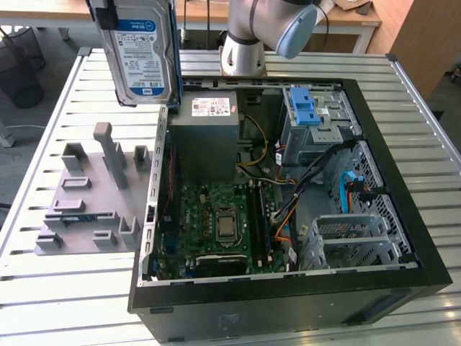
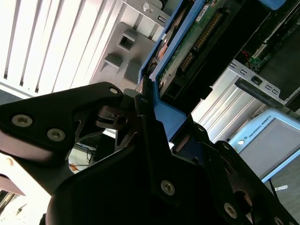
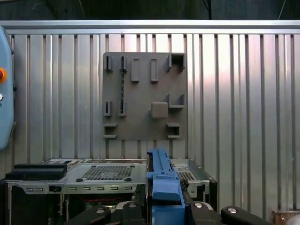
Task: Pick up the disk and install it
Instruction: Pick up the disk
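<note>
The disk [image 1: 144, 58], silver with a blue-and-white label and a thin blue frame, hangs upright in the air at the exterior view's upper left, above the far left corner of the open computer case [image 1: 403, 216]. My gripper [image 2: 150, 117] is shut on it, the black fingers [image 2: 145, 140] clamping the blue frame edge. In the second wrist view the disk [image 2: 197, 42] shows its green circuit board side. In the first wrist view the disk's blue frame edge [image 3: 161, 183] stands between the gripper [image 3: 164, 208] parts.
A grey fixture plate [image 1: 94, 202] with upright holders lies on the slatted metal table, on the exterior view's left of the case. Inside the case are a grey power supply box [image 1: 209, 122], a motherboard [image 1: 223, 223], cables and a metal cage with a blue latch [image 1: 310, 115]. The arm's base [image 1: 245, 43] stands behind the case.
</note>
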Controlling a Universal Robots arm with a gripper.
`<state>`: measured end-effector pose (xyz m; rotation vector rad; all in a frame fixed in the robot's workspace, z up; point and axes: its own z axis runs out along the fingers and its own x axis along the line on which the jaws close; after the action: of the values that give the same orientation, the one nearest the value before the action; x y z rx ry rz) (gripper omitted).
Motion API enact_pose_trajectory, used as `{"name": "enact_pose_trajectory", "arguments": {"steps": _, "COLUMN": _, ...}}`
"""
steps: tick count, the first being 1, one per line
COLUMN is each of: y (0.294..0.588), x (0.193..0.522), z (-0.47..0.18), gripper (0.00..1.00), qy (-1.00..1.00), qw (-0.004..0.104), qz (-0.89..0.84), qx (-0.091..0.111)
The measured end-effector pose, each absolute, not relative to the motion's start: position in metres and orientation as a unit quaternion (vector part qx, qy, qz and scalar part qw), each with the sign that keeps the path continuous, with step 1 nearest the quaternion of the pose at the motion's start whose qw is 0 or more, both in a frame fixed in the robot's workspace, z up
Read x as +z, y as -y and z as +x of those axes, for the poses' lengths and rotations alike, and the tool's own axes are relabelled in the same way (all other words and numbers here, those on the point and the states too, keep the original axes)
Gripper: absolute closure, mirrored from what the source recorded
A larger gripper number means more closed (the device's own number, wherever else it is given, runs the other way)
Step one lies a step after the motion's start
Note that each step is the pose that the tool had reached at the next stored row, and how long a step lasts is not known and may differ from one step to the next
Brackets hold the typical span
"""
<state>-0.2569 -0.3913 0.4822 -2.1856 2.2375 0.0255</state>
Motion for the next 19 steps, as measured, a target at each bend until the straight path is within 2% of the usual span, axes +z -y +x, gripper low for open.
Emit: {"name": "enact_pose_trajectory", "arguments": {"steps": 19, "y": 0.402, "x": 0.482, "z": -0.233, "gripper": 0.64, "qy": -0.715, "qw": 0.007, "qz": -0.699, "qx": 0.008}}
